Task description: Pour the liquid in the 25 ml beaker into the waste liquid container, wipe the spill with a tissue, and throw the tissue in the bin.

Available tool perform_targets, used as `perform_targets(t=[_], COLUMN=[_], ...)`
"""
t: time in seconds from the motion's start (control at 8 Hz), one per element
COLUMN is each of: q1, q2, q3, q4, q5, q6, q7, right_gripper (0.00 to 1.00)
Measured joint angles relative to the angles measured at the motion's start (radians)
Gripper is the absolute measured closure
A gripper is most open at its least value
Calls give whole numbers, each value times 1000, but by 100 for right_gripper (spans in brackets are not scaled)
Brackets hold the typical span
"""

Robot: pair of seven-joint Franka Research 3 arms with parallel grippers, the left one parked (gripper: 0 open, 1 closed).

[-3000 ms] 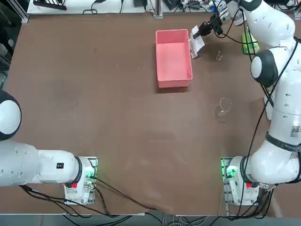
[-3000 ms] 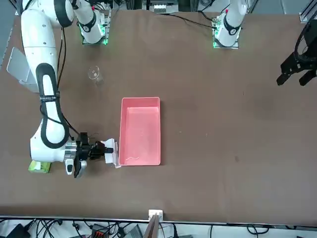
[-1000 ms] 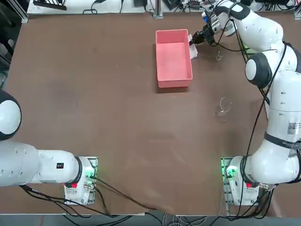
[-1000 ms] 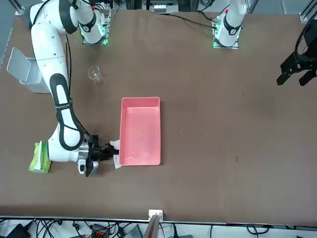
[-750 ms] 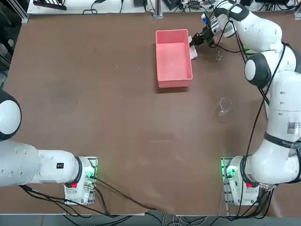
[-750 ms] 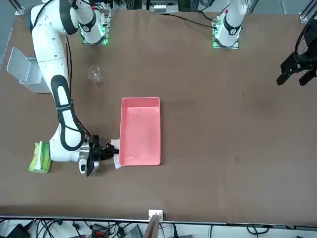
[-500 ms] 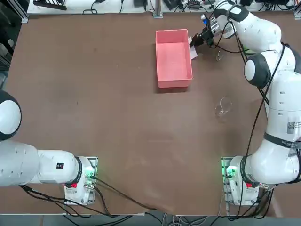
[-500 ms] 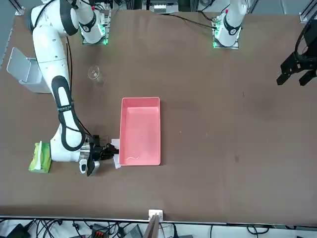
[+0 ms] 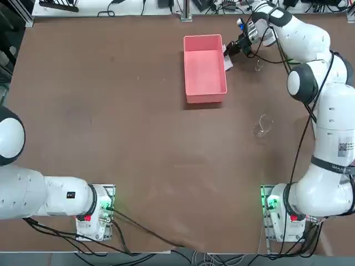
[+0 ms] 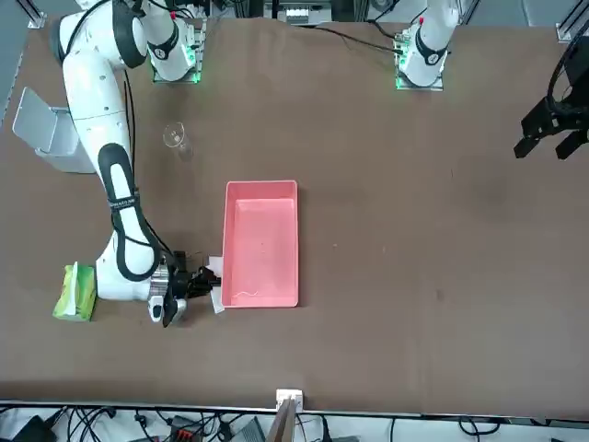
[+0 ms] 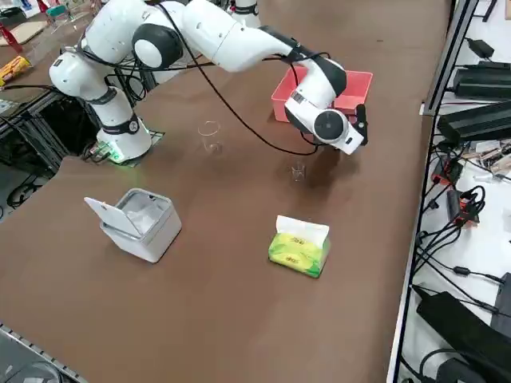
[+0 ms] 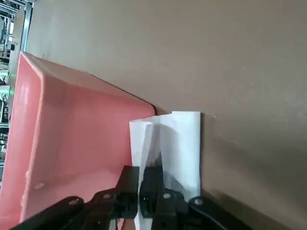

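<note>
Wiping beside the pink tray (image 9: 204, 66) | right pincer (image 12: 146, 191) clamped on the tissue (image 12: 173, 143) | tissue hangs against worktop (image 9: 138, 138), right at tray's wall

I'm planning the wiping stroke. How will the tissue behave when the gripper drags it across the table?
Likely floppy: the tissue hangs in loose folds from the shut right gripper, beside the pink tray. Probably very light, so it may trail or bunch rather than press flat. It looks thin, so it could tear if it snags.
</note>
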Motion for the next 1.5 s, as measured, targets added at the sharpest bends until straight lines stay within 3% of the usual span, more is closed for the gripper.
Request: perform_targets(t=[1.5], q1=[6], q2=[0], q3=[0], q4=[3], q5=[0], q6=[14], q7=[-6], right_gripper=[95])
